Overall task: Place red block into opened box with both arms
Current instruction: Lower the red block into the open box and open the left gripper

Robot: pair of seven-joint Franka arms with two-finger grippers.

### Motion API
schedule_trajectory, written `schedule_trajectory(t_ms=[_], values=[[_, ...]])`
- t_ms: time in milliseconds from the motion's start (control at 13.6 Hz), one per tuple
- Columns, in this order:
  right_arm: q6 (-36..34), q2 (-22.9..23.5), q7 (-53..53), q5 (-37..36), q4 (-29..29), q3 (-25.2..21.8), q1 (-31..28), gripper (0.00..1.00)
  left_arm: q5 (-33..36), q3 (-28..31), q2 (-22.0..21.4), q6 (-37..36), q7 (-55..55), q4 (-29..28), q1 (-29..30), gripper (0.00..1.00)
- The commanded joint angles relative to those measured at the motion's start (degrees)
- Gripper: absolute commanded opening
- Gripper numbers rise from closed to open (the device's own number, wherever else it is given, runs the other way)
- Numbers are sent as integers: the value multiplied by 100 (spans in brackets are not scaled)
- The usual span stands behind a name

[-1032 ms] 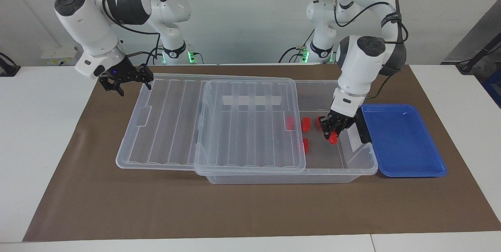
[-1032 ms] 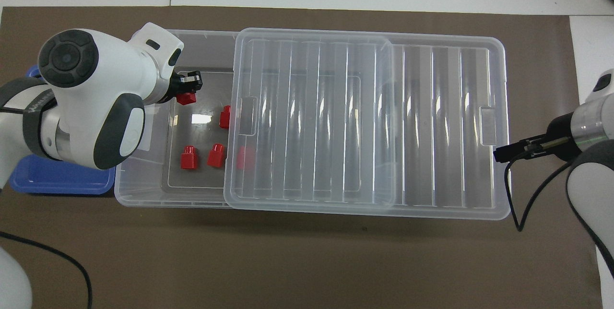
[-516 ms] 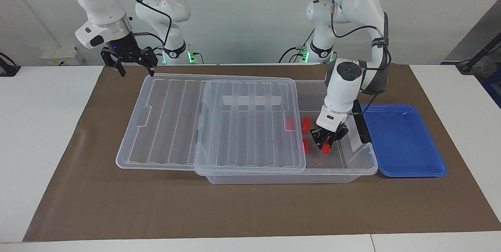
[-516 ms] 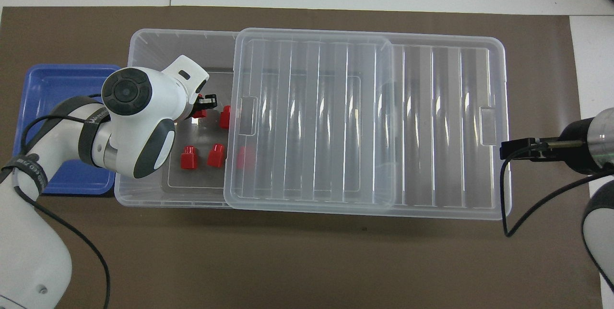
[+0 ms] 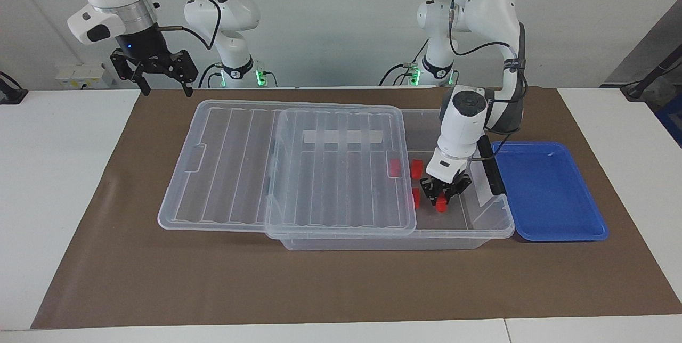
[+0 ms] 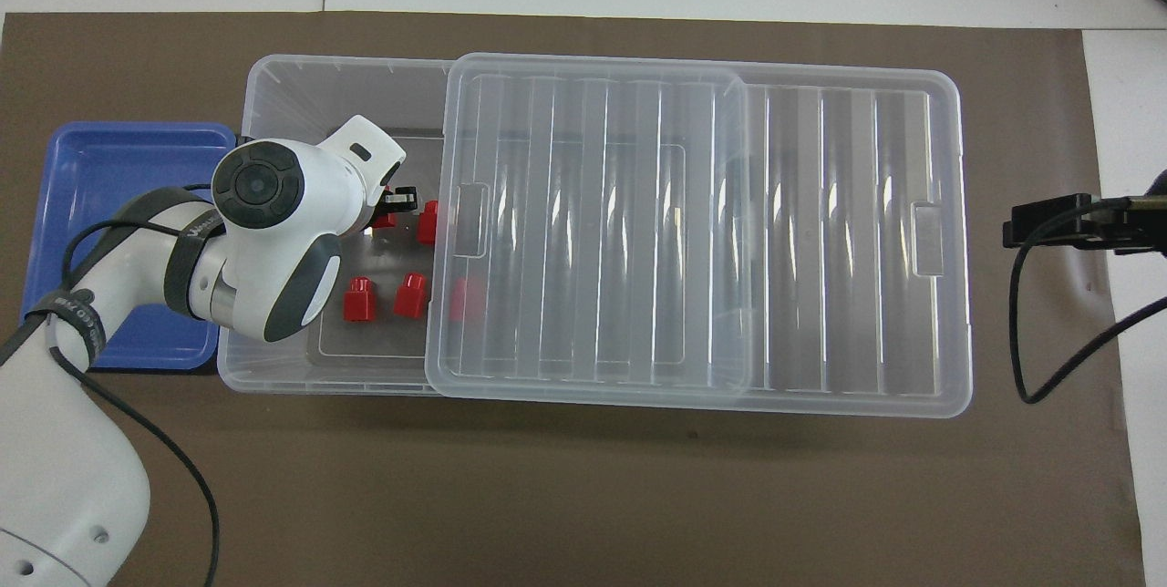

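Observation:
The clear box (image 5: 495, 216) (image 6: 273, 81) lies across the mat. Its ribbed lid (image 5: 229, 172) (image 6: 821, 231) is slid toward the right arm's end, so the end by the left arm is uncovered. My left gripper (image 5: 441, 197) (image 6: 394, 207) is down inside that uncovered part, shut on a red block (image 5: 441, 204) (image 6: 385, 221) held low over the box floor. Several more red blocks (image 5: 416, 168) (image 6: 356, 299) lie on the floor, one under the lid's edge (image 6: 460, 298). My right gripper (image 5: 165, 86) (image 6: 1014, 231) hangs open and raised, off the lid's end.
A shallow blue tray (image 5: 549, 194) (image 6: 91, 204) sits against the box at the left arm's end of the table. A black latch (image 5: 493, 170) stands up on the box's end by the tray. A brown mat (image 5: 341, 279) covers the table.
The left gripper has carried its red block from near the box's end wall lower and toward the lid. The right gripper has risen and drawn away from the lid's end.

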Motion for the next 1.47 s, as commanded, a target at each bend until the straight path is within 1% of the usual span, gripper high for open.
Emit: schedule_trajectory(t_ms=[0, 147, 221, 295, 368, 442, 516, 1032, 1179, 1326, 1400], values=[[-171, 271, 103, -315, 379, 63, -43, 100, 190, 40, 54, 305, -47, -172, 13, 0], [-127, 280, 155, -333, 275, 63, -8, 100, 226, 40, 54, 297, -47, -173, 22, 1], [-118, 245, 216, -325, 204, 63, -8, 100, 226, 40, 54, 305, -38, -173, 22, 4], [-83, 210, 243, -316, 116, 63, 1, 100, 226, 40, 54, 306, -38, -173, 22, 10], [-74, 210, 235, -281, 98, 63, 1, 100, 226, 40, 54, 306, -38, -173, 31, 29], [-109, 192, 217, -228, 89, 63, -8, 100, 226, 40, 54, 297, -3, -173, 31, 74], [-118, 183, 217, -219, 72, 63, 1, 100, 226, 40, 54, 305, -3, -173, 31, 87], [-162, 96, 165, -184, -104, 63, 27, 100, 226, 40, 45, 122, -3, -50, 66, 90], [-136, 96, 156, -184, -87, 63, 36, 100, 226, 31, 10, -272, -3, 151, 57, 90], [-162, 87, 156, -184, -87, 63, 27, 100, 208, 22, -95, -1017, 23, 528, 49, 91], [-162, 78, 156, -184, -78, 63, 27, 100, 191, 13, -191, -1500, 32, 739, 31, 100]])
